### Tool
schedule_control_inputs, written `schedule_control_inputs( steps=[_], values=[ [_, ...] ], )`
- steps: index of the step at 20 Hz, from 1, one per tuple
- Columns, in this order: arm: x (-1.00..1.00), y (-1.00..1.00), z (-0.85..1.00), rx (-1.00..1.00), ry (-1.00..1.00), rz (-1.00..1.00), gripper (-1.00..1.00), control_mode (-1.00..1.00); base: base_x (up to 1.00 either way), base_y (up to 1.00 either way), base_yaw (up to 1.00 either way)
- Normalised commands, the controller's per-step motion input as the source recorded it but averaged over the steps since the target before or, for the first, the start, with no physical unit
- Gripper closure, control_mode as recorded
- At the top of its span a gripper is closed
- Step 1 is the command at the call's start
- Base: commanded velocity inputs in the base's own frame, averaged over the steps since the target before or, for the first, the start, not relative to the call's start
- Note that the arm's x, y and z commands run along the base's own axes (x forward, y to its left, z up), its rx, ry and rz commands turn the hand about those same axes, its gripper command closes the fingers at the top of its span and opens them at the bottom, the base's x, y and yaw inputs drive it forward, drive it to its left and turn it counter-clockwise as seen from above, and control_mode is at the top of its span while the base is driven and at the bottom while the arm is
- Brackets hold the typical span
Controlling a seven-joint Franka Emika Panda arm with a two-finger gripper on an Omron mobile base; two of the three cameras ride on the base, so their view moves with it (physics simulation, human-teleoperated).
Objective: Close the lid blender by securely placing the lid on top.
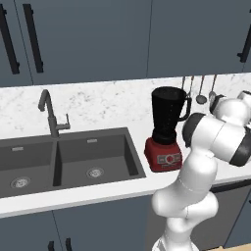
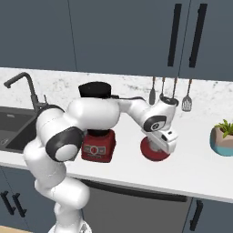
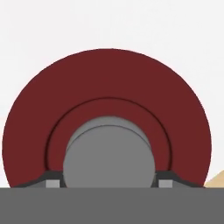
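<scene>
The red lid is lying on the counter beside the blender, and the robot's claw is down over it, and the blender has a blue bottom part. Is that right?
Almost. The blender's base is red, not blue, as the left base view shows. The rest holds: the lid lies on the counter beside it, with the claw down over it.

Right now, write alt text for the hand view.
A round red lid with a raised grey centre lies on a pale counter, seen from directly above. The gripper fingers stand open either side of the grey centre.
</scene>
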Motion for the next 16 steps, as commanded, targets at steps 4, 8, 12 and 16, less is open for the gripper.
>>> schedule_control_inputs(
  steps=[4, 8, 12, 16],
  values=[
    [-0.39, 0.00, 1.00, 0.00, -0.33, -0.07, 1.00, -1.00, 0.00, 0.00, 0.00],
    [-0.29, 0.00, 1.00, 0.00, -0.31, -0.09, 1.00, -1.00, 0.00, 0.00, 0.00],
    [-0.25, 0.00, 1.00, 0.00, -0.29, -0.15, 1.00, -1.00, 0.00, 0.00, 0.00],
    [0.00, 0.27, 1.00, -0.04, -0.22, -0.09, 1.00, -1.00, 0.00, 0.00, 0.00]
  ],
)
